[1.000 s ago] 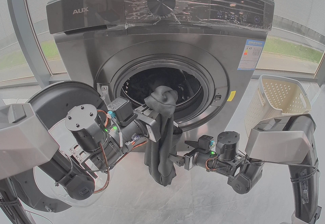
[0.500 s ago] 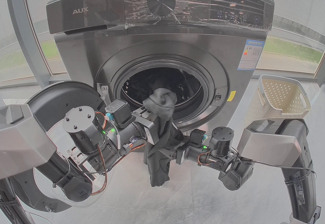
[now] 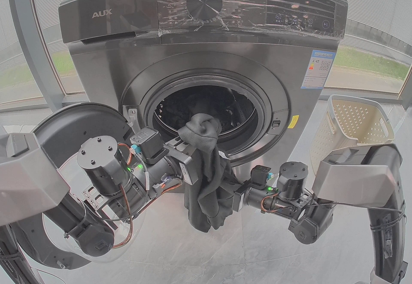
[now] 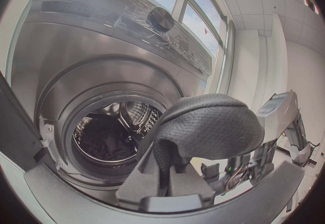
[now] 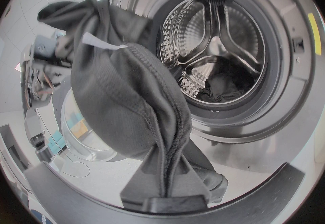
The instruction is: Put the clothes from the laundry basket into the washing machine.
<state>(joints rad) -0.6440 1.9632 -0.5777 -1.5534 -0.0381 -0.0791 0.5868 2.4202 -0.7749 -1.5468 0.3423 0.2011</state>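
A dark grey garment (image 3: 206,186) hangs in front of the washing machine (image 3: 103,70), just below its open round mouth. My left gripper (image 3: 194,146) is shut on the garment's top, which bunches over the fingers (image 4: 144,180) as a rounded fold (image 4: 206,126). My right gripper (image 3: 231,194) is shut on the garment lower down, with the hem (image 5: 128,99) pinched between its fingers (image 5: 189,184). Dark clothes (image 5: 223,89) lie at the bottom of the steel drum (image 4: 101,136). The cream laundry basket (image 3: 352,126) stands to the machine's right.
The machine's round door (image 3: 73,126) is swung open to the left, close behind my left arm. Pale tiled floor (image 3: 257,255) lies below the hanging cloth. Windows run behind the machine.
My right gripper went in to the hanging garment, took hold of its lower part and drew back slightly right, bunching the cloth. My left gripper sank a little with the garment's top.
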